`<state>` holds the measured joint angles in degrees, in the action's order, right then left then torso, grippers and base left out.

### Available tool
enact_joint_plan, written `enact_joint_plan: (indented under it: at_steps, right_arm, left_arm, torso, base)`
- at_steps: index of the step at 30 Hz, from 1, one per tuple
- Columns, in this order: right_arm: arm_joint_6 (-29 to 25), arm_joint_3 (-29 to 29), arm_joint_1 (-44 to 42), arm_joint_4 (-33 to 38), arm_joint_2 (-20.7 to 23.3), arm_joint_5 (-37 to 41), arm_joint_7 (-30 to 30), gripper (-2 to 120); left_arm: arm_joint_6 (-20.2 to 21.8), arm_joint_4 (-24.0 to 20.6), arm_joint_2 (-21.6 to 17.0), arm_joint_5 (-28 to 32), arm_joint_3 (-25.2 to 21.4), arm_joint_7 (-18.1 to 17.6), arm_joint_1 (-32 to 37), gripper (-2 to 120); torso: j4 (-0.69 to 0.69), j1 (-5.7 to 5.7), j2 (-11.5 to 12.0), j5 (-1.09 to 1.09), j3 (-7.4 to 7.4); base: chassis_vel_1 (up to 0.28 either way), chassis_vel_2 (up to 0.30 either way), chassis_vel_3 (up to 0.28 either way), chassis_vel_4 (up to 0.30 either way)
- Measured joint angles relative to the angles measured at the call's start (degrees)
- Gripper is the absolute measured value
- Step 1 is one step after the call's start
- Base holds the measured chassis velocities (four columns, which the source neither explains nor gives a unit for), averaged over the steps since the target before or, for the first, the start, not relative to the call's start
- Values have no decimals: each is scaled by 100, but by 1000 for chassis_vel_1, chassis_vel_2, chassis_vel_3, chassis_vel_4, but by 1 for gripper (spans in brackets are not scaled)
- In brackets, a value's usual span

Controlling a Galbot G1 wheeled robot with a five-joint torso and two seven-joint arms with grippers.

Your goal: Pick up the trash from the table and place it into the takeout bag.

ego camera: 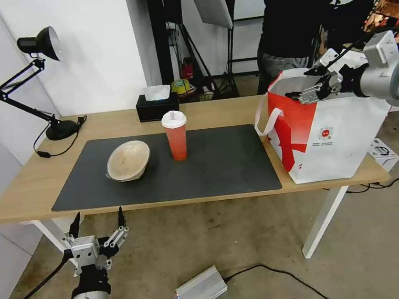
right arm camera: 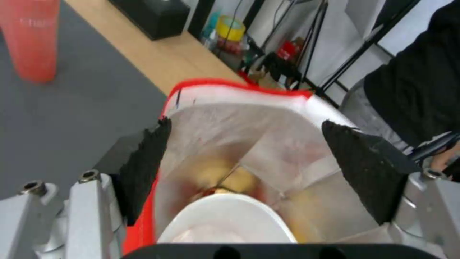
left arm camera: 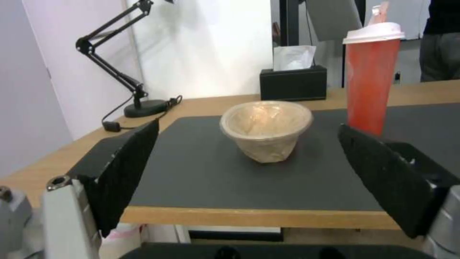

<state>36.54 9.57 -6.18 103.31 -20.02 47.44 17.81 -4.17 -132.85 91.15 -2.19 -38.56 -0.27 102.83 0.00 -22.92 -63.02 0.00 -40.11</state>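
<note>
While the right gripper (ego camera: 308,84) hangs spread apart over the bag (ego camera: 333,139), the cup (ego camera: 176,135) and beige bowl (ego camera: 128,161) sit on the surface (ego camera: 21,189). From the left wrist, the left gripper (left arm camera: 249,172) gapes before that bowl. From the right wrist, the white bowl (right arm camera: 225,219) lies inside the bag.

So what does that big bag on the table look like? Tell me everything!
The bag is boxy, white with red patches and a small round red logo. It stands upright on the table's right end, beside the mat. A white loop handle hangs off its left side. Its top is open, showing a shiny lining and a white bowl inside. The right gripper hovers over the opening, jaws open.
</note>
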Motion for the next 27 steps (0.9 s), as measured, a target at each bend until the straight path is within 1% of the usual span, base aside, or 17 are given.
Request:
enact_joint_plan:
  at_steps: [6,11,15,16,17,20,21,25,26,27]
  right_arm:
    - [10,-183,97,68,-46,389,-223,84]
    - [11,-302,122,237,-134,867,-618,86]
    - [-3,-325,161,410,-261,1237,-952,90]
    - [-3,-325,161,410,-261,1237,-952,90]
    - [-7,-325,168,441,-288,1299,-1010,92]
    - [-167,-325,181,604,-388,1700,-1313,97]
    - [-167,-325,181,604,-388,1700,-1313,97]
    - [-419,-427,74,947,-568,2259,-1934,100]
    - [-419,-427,74,947,-568,2259,-1934,100]
    - [-510,-506,-55,1123,-648,2443,-2203,100]
  left_arm:
    - [0,-9,-8,7,-26,0,6,100]
    - [0,-14,-7,12,-38,0,12,100]
    - [0,-17,-5,16,-56,0,13,100]
    - [0,-17,-5,16,-56,0,13,100]
    - [0,-17,-4,17,-57,0,13,100]
    - [0,-19,2,20,-62,0,14,100]
    - [0,-19,2,20,-62,0,14,100]
    - [0,-19,5,21,-66,0,9,100]
    - [0,-19,5,21,-66,0,9,100]
    - [0,-17,5,21,-66,0,6,100]
  torso:
    - [0,0,0,0,0]
    - [0,0,0,0,0]
    - [0,0,0,-1,0]
    - [0,0,0,-1,0]
    - [0,0,0,0,0]
    - [0,0,0,-1,0]
    - [0,0,0,-1,0]
    - [1,0,-1,-2,0]
    - [1,0,-1,-2,0]
    - [1,0,-1,-1,0]
  base:
    - [0,0,0,0]
    - [0,0,0,0]
    - [0,0,0,0]
    - [0,0,0,0]
    - [0,0,0,0]
    - [0,0,0,0]
    - [0,0,0,0]
    - [0,0,0,0]
    - [0,0,0,0]
    - [0,0,0,0]
